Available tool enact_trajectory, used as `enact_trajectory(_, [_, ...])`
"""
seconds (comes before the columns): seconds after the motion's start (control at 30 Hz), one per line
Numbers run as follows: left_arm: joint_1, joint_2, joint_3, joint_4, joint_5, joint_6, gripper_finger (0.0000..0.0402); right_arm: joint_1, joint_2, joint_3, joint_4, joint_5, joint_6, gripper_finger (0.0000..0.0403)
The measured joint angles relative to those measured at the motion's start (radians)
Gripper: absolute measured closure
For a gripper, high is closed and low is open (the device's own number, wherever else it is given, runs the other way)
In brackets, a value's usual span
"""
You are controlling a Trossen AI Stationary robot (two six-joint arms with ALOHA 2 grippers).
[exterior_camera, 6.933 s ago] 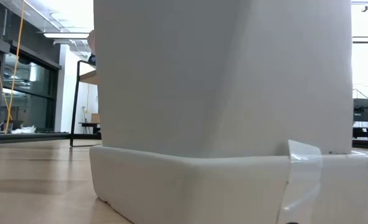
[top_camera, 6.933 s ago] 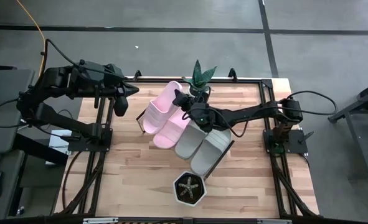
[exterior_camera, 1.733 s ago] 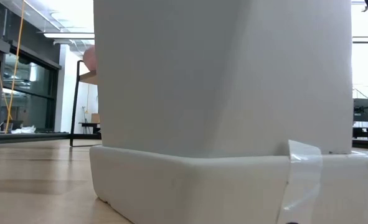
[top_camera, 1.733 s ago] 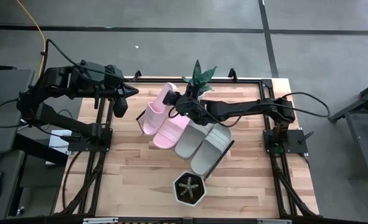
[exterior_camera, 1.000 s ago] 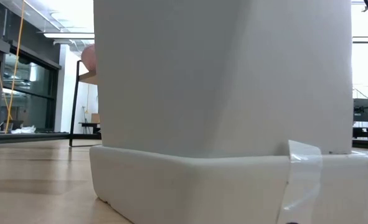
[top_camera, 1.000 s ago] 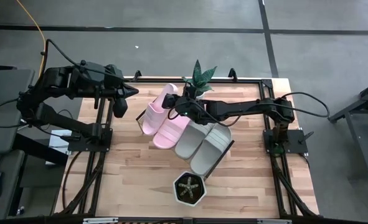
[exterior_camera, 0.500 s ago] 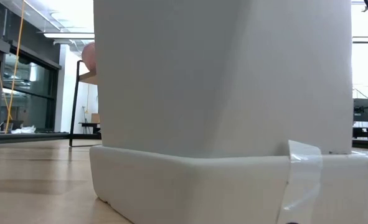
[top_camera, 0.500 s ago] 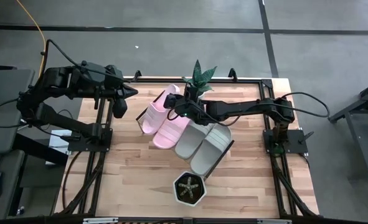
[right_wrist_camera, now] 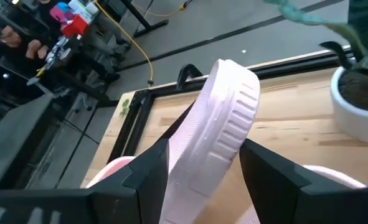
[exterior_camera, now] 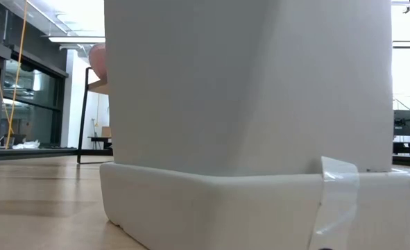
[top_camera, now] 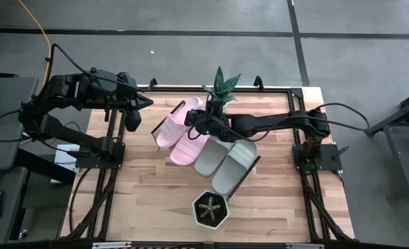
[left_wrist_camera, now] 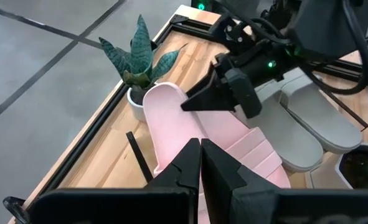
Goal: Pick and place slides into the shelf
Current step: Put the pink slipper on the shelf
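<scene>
Two pale pink slides (top_camera: 178, 131) and two grey-beige slides (top_camera: 223, 160) lie side by side on the shelf (top_camera: 247, 176), which sits slantwise mid-table. My right gripper (top_camera: 192, 119) reaches in from the table's right and is part open around the far-left pink slide (right_wrist_camera: 224, 118), near its far end. That slide is tilted up at its far end. A bit of it shows in the low view (exterior_camera: 97, 59). My left gripper (top_camera: 131, 117) waits shut above the table's far left corner, its fingertips (left_wrist_camera: 200, 149) together. My right gripper pinches the pink slide across its thickness, one finger (right_wrist_camera: 149, 171) on the top of the sole (right_wrist_camera: 196, 143) and one on its underside, a little short of its far end (right_wrist_camera: 233, 87). The fingers come from the table's right, slanting down. The far end is raised and tilted. The other end stays down beside the second pink slide.
A snake plant in a white pot (top_camera: 221, 90) stands at the far edge just behind my right gripper. A white hexagonal planter (top_camera: 210, 209) sits near the front edge and fills the low view (exterior_camera: 246, 104). Black frame rails border the table. People sit in the room beyond (right_wrist_camera: 9, 31).
My right gripper has turned a little while holding the pink slide, and the slide's far end has shifted slightly with it. The other three slides have stayed where they were.
</scene>
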Motion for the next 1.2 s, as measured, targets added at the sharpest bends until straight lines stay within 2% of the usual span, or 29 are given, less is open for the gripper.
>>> enact_trajectory(0.27, [0.000, 0.000, 0.000, 0.001, 0.000, 0.010, 0.0399, 0.012, -0.060, 0.000, -0.097, 0.052, 0.008, 0.0217])
enact_trajectory(0.53, [0.000, 0.000, 0.000, 0.001, -0.001, 0.011, 0.0399, 0.016, -0.076, 0.000, -0.133, 0.017, -0.027, 0.0217])
enact_trajectory(0.63, [0.000, 0.000, 0.000, 0.001, -0.003, 0.011, 0.0399, 0.002, -0.077, 0.000, -0.092, -0.155, -0.124, 0.0217])
enact_trajectory(0.73, [0.000, 0.000, 0.000, 0.001, -0.003, 0.011, 0.0399, -0.025, -0.077, 0.000, 0.022, -0.344, -0.229, 0.0217])
enact_trajectory(0.83, [0.000, 0.000, 0.000, 0.001, -0.003, 0.011, 0.0399, -0.051, -0.077, 0.052, 0.028, -0.360, -0.325, 0.0219])
enact_trajectory(0.9, [0.000, 0.000, 0.000, 0.001, -0.003, 0.010, 0.0399, -0.068, -0.078, 0.105, -0.033, -0.339, -0.390, 0.0219])
enact_trajectory(0.97, [0.000, 0.000, 0.000, 0.001, -0.003, 0.006, 0.0399, -0.089, -0.078, 0.162, -0.152, -0.378, -0.442, 0.0219])
enact_trajectory(1.13, [0.000, 0.000, 0.000, 0.000, -0.003, -0.020, 0.0399, -0.145, -0.078, 0.284, -0.415, -0.648, -0.544, 0.0219])
enact_trajectory(1.2, [0.000, 0.000, 0.000, 0.000, -0.003, -0.021, 0.0399, -0.164, -0.077, 0.316, -0.471, -0.749, -0.581, 0.0219])
